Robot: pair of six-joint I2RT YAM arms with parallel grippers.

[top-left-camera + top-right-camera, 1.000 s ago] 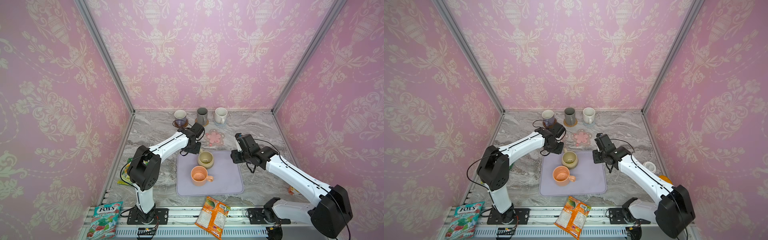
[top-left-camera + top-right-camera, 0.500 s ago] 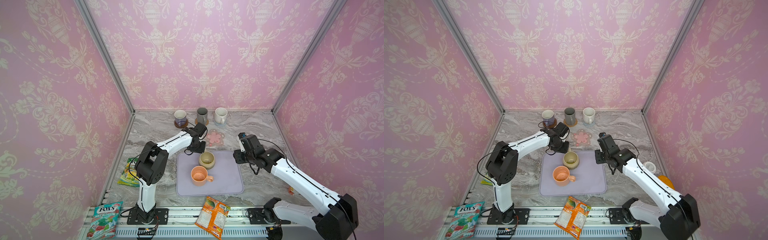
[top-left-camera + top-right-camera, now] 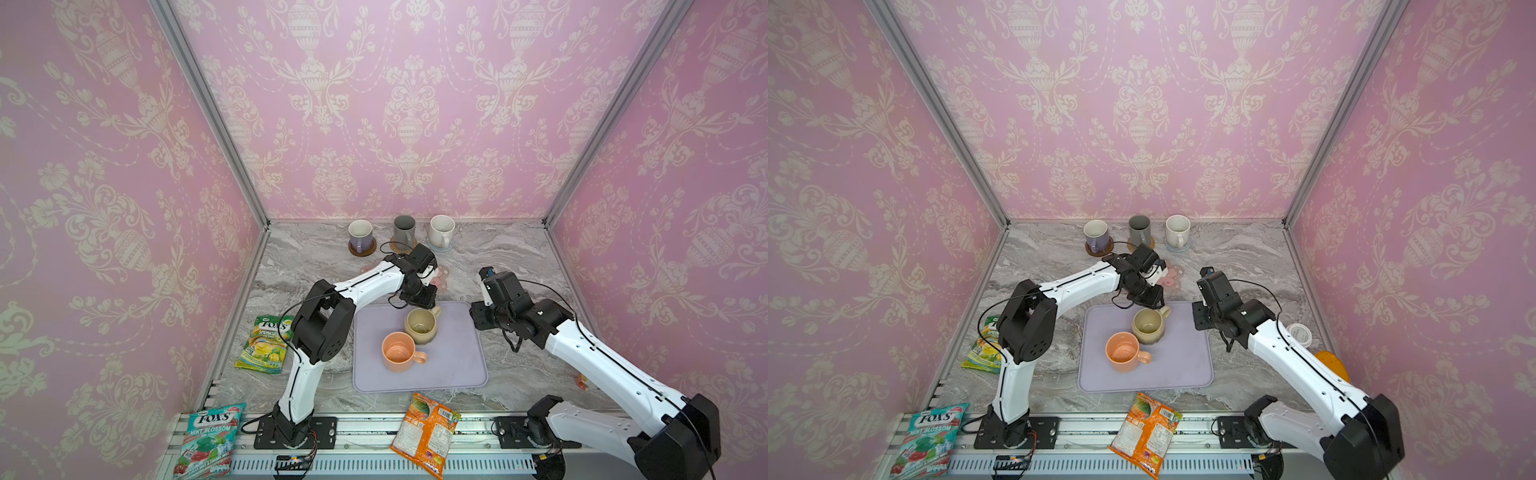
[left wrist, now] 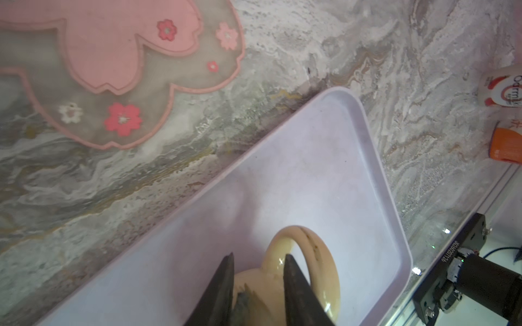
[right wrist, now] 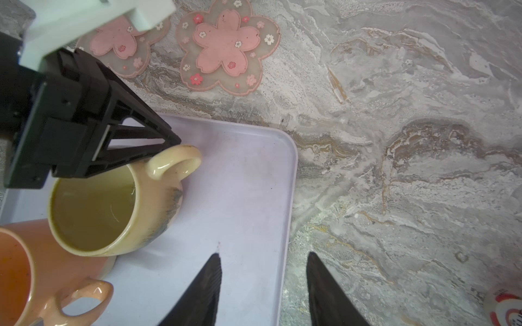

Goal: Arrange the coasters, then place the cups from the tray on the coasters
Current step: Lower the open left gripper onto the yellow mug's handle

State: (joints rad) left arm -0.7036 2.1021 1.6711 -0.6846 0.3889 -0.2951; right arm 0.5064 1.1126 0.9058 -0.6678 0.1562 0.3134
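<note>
Check the left gripper: its fingers stand narrowly apart astride the handle root of the beige mug; contact cannot be confirmed. The mug stands upper centre on the tray, just beside the peach mug. A pinch this far off-centre may let the mug swing on lifting and strike its neighbour. The right gripper, fingers wide apart and empty, hovers at the tray's right edge; keep it clear of the pink-flower coasters.

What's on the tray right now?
Two upright mugs, beige mug and peach mug, on the tray. Tray surface under them is covered; left tool hides part of the beige rim.
</note>
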